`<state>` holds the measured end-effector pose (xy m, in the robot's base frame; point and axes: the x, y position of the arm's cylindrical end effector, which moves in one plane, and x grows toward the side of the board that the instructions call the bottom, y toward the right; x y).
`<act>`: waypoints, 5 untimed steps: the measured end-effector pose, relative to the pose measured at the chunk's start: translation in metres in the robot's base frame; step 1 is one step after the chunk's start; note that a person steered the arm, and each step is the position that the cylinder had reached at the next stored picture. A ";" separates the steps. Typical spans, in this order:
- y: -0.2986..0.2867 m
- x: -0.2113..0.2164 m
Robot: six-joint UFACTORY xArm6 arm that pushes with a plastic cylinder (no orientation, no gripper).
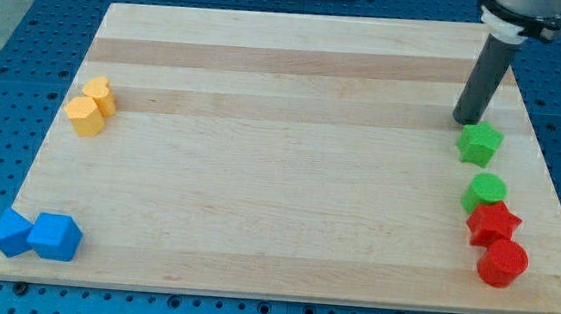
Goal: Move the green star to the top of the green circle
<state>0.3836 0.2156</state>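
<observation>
Here the wooden tabletop [286, 87] shows no writing. My tip [465, 120] touches the top-left edge of the green star [480, 144], which sits just above the green circle [484, 191] at the view's right. My rod has no hand, and the star has no clear long side.

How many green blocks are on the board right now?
2. The green star sits near the view's right edge, just below my tip. The green circle lies below the star, apart from it, touching the red star. None looks hidden.
</observation>
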 end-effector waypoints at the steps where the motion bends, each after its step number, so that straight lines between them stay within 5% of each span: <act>1: 0.004 0.000; 5: 0.004 0.022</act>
<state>0.4058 0.2199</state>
